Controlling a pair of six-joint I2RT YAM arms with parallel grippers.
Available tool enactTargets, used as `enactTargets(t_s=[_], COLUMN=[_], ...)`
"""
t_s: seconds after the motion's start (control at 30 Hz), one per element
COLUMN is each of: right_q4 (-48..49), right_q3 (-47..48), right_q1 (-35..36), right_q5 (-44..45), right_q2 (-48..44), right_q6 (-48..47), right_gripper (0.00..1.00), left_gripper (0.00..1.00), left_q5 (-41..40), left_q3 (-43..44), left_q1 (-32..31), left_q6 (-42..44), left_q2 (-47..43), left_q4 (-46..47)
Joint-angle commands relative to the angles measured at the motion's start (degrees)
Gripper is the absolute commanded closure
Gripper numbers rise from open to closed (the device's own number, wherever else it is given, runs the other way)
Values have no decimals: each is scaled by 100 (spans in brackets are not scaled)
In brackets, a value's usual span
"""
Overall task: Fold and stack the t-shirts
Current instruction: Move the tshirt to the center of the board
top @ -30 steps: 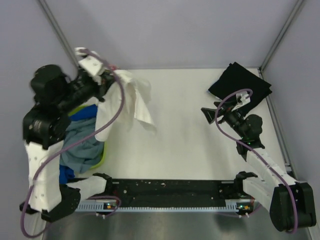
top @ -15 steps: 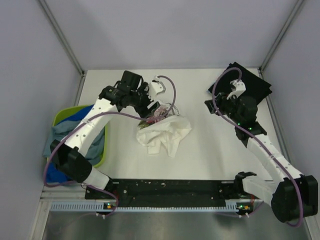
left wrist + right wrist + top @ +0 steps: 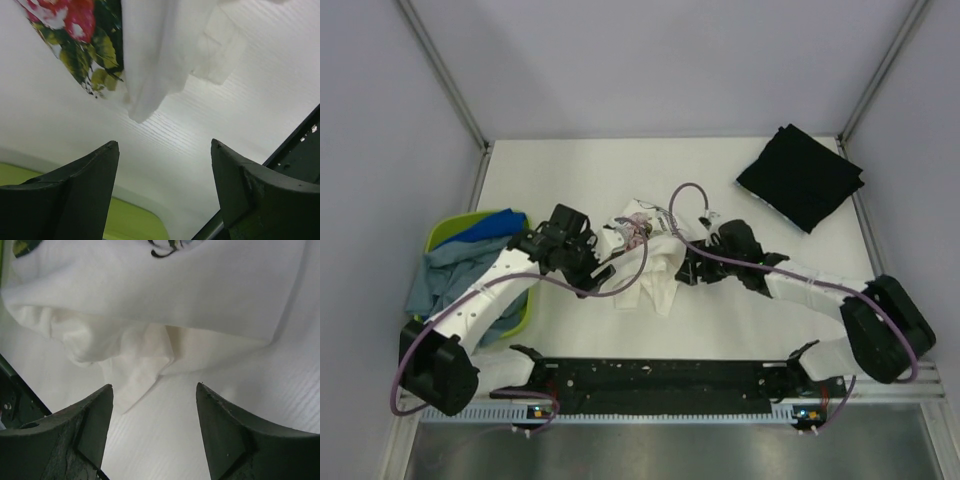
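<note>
The left arm (image 3: 480, 295) and right arm (image 3: 810, 290) have white shells, black joints, purple cables (image 3: 691, 186).

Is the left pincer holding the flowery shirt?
No, the left pincer is open with bare table and part of the lime-green basket showing in its gap, and the flowery shirt lies just beyond its tips.

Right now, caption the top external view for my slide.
Both arms flank the crumpled floral shirt mid-table; a black shirt lies far right.

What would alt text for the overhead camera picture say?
A crumpled white floral t-shirt lies on the table, the left gripper and right gripper at its edges. A folded black t-shirt lies far right; a lime-green basket of blue shirts sits left.
</note>
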Motion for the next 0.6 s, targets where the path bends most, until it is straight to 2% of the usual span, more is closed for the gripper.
enactTargets(t_s=[0.0, 0.1, 0.13, 0.17, 0.23, 0.27, 0.33, 0.47, 0.5, 0.57], right_q4=[644, 695, 809, 871, 959, 890, 540, -286, -463, -954], right_q3=[434, 830, 909, 980, 1120, 1208, 1392, 1841, 1937, 2131], right_q1=[370, 370, 370, 370, 361, 344, 309, 116, 80, 36], right_q5=[-12, -30, -169, -310, -486, -435, -102, 286, 365, 514], right_q2=[1024, 1798, 1992, 2081, 2065, 1916, 1452, 257, 36, -360], right_q6=[190, 269, 269, 295, 261, 217, -29, -608, -732, -987], right_gripper=[32, 34, 39, 55, 95, 100, 100, 100, 100, 100], left_gripper=[21, 21, 21, 21, 21, 20, 20, 16, 5, 4], left_q5=[7, 137, 208, 269, 384, 410, 385, -423, -520, -504], left_q3=[-565, -715, -742, -777, -838, -856, -856, -970, -944, -813], left_q1=[-11, -11, -11, -11, -28, -19, -45, -46, -54, -81], left_q6=[145, 162, 154, 153, 162, 171, 136, -286, -312, -339], left_q2=[-593, -630, -629, -603, -542, -489, -401, -191, -86, 152], left_q4=[454, 402, 358, 358, 393, 445, 612, 1875, 2070, 2343])
